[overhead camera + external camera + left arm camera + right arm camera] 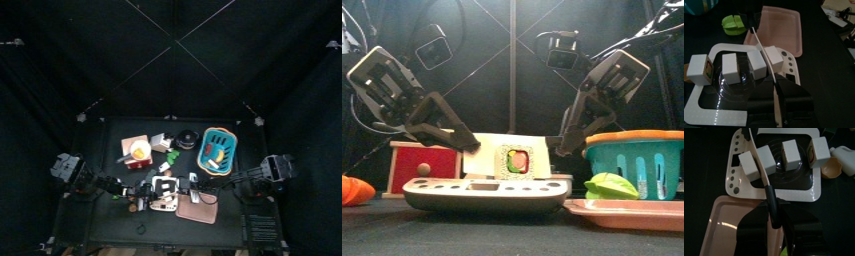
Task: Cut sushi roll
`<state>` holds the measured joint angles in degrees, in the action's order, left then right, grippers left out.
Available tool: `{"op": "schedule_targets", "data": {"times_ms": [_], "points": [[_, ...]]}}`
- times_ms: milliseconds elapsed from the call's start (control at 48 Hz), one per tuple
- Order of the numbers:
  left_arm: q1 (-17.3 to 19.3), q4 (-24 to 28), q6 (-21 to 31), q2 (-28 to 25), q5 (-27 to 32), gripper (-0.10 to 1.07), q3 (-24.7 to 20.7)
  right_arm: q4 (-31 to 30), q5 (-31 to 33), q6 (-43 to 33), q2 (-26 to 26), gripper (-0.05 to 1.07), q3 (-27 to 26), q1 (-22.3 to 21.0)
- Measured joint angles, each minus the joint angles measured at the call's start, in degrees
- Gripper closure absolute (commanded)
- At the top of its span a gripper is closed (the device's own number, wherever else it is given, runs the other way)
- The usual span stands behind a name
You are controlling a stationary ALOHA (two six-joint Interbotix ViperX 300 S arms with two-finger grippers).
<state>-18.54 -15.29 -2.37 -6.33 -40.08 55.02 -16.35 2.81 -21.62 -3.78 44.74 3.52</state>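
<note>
Left claw (777,95) presses knife (763,50) into sushi roll (737,65).

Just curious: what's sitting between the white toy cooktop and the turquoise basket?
In the front view, a green toy sits between the white toy cooktop and the turquoise basket, above the pink tray.

Sushi roll in separate white pieces on a toy cooktop, a knife laid across them.

The sushi roll (734,67) sits on a white toy cooktop (711,112) with a dark centre and a row of round buttons along one side. It shows as four blocky white pieces, apart from one another; the end piece (699,68) shows a green and orange filling on its cut face. The knife (763,54), with a thin pale blade and black handle, lies slanted across the pieces, its blade against one of them. From the front, the cut face (513,159) stands upright.
</note>
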Motion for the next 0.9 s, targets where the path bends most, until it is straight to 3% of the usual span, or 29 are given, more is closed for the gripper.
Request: {"op": "schedule_targets", "data": {"times_ms": [896], "points": [[-0.5, 0.0, 0.1, 0.0, 0.2, 0.68, -0.8, 0.0, 0.5, 0.0, -0.1, 0.52, 0.1, 0.0]]}}
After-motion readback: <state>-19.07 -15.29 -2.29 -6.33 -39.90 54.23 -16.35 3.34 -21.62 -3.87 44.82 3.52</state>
